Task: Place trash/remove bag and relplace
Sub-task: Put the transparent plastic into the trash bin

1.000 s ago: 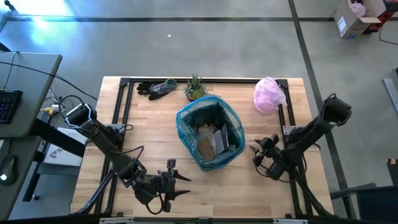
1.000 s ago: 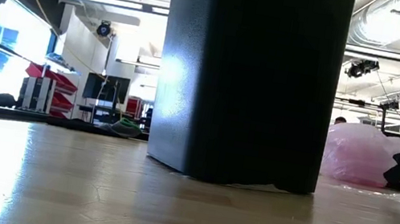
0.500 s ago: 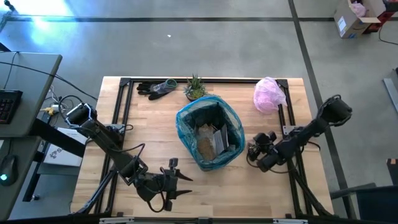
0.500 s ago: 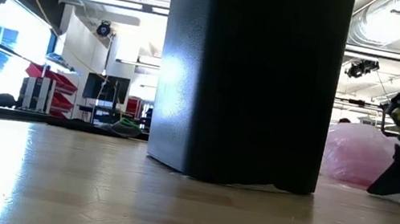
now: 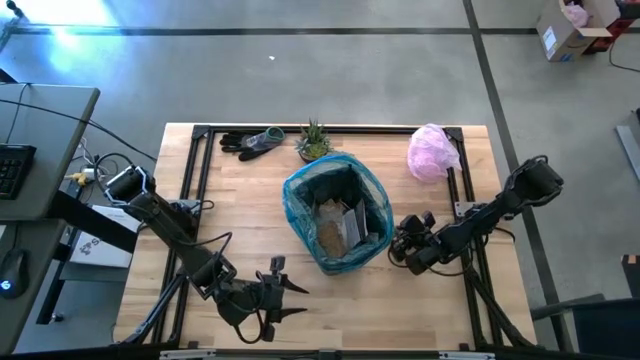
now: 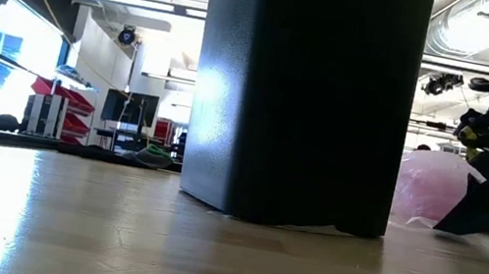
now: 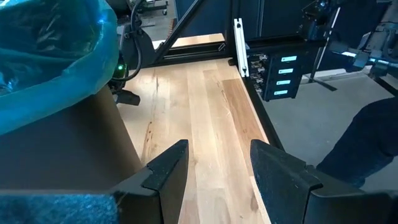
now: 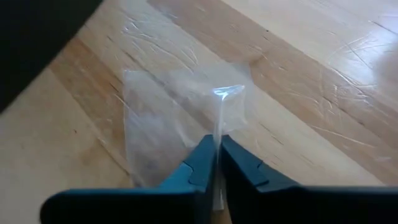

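A black bin (image 5: 338, 222) stands mid-table, lined with the teal bag (image 5: 300, 200); trash (image 5: 335, 228) lies inside it. The bin fills the low view (image 6: 306, 98). My right gripper (image 5: 397, 250) is low over the table just right of the bin, shut on a clear plastic wrapper (image 8: 180, 112) that lies on the wood. My left gripper (image 5: 292, 300) hangs open near the table's front edge, left of the bin's near side, with nothing between its fingers (image 7: 214, 168). The left wrist view has the bag's rim (image 7: 50, 56) beside it. My right gripper pinches a raised fold of the clear wrapper (image 8: 220, 118) between its two fingertips. The fingers slant down at it from the table's right side. The rest of the wrapper lies flat on the table.
Dark gloves (image 5: 250, 142) and a small green plant (image 5: 314, 140) sit at the far edge, a pale pink bag (image 5: 432, 152) at the far right corner. A black frame rail (image 5: 200, 180) runs round the table top. Bare wood lies left of the bin.
My right gripper has moved toward the bin and down to the table, tipping its fingers lower, and has shut on the clear wrapper. The left arm has kept still.
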`<state>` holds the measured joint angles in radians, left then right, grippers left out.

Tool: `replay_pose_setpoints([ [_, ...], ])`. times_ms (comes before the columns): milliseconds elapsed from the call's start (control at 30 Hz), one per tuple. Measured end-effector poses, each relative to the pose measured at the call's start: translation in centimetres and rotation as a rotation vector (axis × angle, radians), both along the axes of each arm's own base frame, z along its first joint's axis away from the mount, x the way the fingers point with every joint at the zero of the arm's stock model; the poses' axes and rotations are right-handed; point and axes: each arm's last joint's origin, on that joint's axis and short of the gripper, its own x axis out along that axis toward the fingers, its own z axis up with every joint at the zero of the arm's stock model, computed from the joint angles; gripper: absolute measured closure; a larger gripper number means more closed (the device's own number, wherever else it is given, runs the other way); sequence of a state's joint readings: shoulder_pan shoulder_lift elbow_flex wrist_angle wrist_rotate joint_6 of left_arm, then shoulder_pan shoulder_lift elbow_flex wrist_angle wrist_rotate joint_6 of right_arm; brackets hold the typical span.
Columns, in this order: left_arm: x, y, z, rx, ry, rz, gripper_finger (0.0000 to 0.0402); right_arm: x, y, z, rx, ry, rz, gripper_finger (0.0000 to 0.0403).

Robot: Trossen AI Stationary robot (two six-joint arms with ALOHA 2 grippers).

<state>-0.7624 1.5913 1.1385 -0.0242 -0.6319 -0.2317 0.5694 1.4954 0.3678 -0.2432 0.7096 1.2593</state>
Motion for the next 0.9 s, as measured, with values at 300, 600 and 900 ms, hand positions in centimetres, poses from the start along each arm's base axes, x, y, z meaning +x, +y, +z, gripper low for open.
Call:
replay_pose_setpoints([
  [300,-0.3,-0.3,0.0,-0.001,0.0,-0.008,0.0243,2.4,3.4,2.9,0.092,0.059,0.156,0.0403],
  [600,-0.4,-0.4,-0.1,0.009,0.008,-0.01,0.0243,4.3,11.9,11.7,0.103,-0.121,0.486,0.0403],
  [900,-0.3,-0.3,-0.1,0.02,-0.003,0.003,0.0243,5.4,16.1,23.6,-0.158,-0.386,0.71,0.0403],
])
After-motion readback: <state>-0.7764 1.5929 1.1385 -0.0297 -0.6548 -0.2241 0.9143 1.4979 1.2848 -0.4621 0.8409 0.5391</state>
